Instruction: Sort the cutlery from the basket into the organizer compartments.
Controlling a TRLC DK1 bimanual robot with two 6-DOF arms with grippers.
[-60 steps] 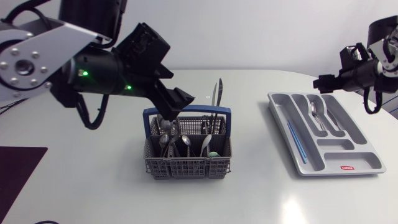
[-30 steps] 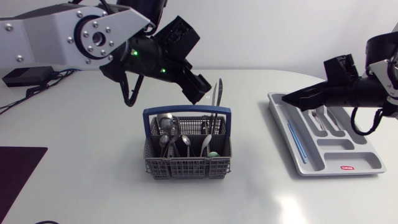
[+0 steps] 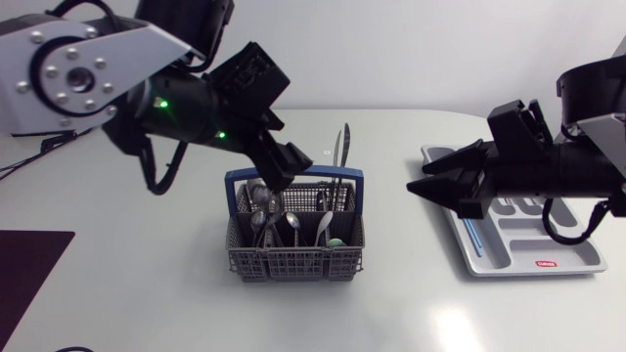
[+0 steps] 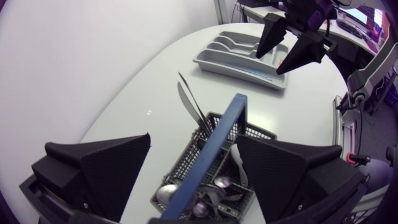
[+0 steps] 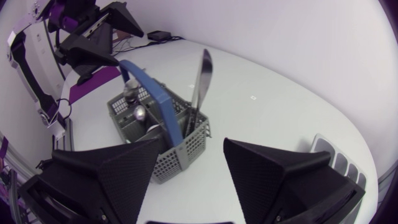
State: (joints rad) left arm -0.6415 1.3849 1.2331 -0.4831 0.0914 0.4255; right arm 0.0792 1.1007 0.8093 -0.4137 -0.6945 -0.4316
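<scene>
Claws first: my left gripper (image 3: 283, 164) is spread wide with nothing in it. It hangs right over the basket (image 3: 293, 258), over the left half of the blue handle (image 3: 293, 176). From the left wrist camera, the handle (image 4: 217, 146) runs through the gap between the two fingers (image 4: 112, 168), and neither finger pinches it. Under that claw, in the compartments, sit several spoons (image 4: 166, 194), bowls up. Just ahead of the fingertips two knives (image 4: 189, 106) stand upright, leaning out past the rim.

My right gripper (image 3: 421, 178) is also released and empty, its wedges parted. It hovers above the table between basket and organizer (image 3: 569, 268), with its arm crossing over most of the tray's compartments. Ahead of this claw, in the right wrist camera, stands the basket (image 5: 180, 158) with its handle (image 5: 146, 84) arching over it, and a tall knife (image 5: 200, 81) sticks up from the near corner. Only a corner of the organizer (image 5: 333, 155) peeks out beside the right finger.

Below the right arm, a thin blue stick (image 3: 472, 238) lies in the tray's long slot nearest the basket. I cannot tell what else the tray holds, since the arm hides it. Well ahead of the left claw, the organizer (image 4: 236, 62) sits by the far side of the table, with the other claw (image 4: 283, 51) hanging over it.
</scene>
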